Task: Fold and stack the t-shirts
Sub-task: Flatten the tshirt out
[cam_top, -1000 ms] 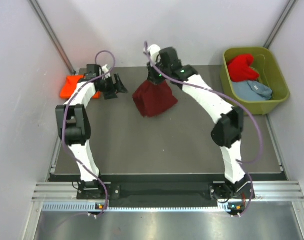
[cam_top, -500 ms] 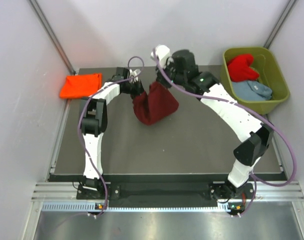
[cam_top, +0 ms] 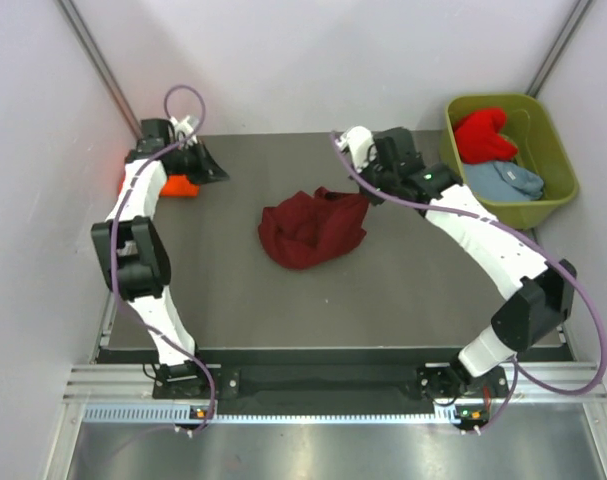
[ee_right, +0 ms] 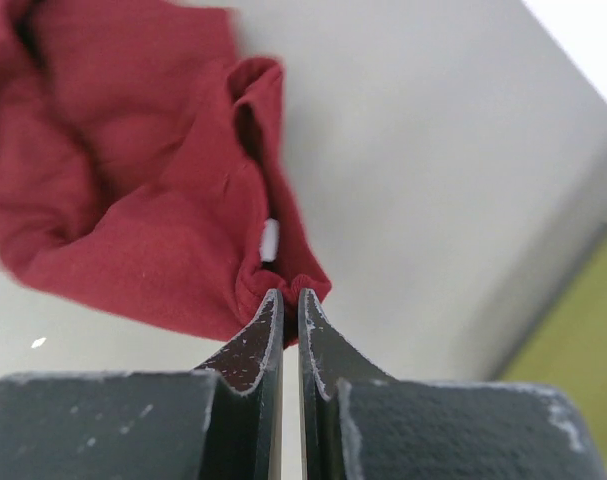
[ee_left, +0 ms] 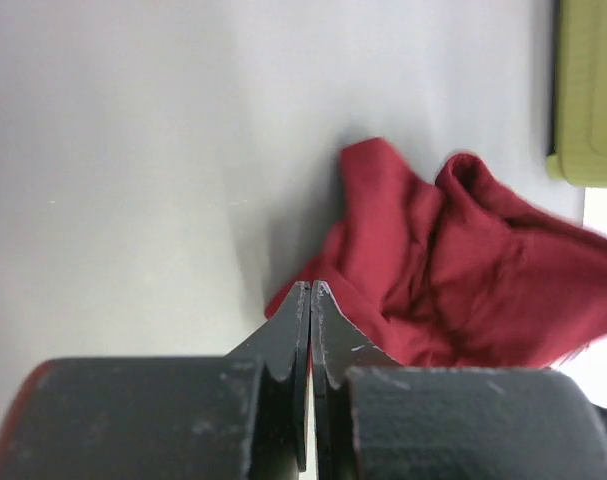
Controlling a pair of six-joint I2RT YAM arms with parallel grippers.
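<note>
**Right claw** (ee_right: 283, 295): clenched on a bunched edge of the maroon t-shirt (cam_top: 311, 230), with the pinch just beside the white neck label (ee_right: 270, 240). The rest of the garment lies crumpled on the table (cam_top: 403, 290), spreading away from the fingertips toward the other arm's side.

**Left claw** (cam_top: 205, 168): clenched as well, with nothing visible between its tips. The maroon heap is well apart from it, ahead of its fingers across bare table. The orange t-shirt (cam_top: 175, 186) lies just beside it, partly hidden by the arm.

**Tub** (cam_top: 558, 195): stands on the outer side of the right claw and holds the red t-shirt (cam_top: 483, 135) and the grey-blue t-shirt (cam_top: 508, 180).

**Handling (judged):**
- The shirt is light, limp knit cloth with no stiffness of its own.
- It sags, folds on itself and drags a little on the table.
- It is neither fragile nor slippery.
- A single pinch raises only a hanging bunch, never a flat sheet.

**Where to take hold (judged):**
- Two holds on one edge suit it best, either the shoulder seams on each side of the collar or the two hem corners. The cloth can then hang flat and be spread before folding.
- The present pinch by the label is probably at the neckline, so a second hold on a shoulder seam would pair well with it.
- Which folds in the heap are sleeve or hem cannot be told.
</note>
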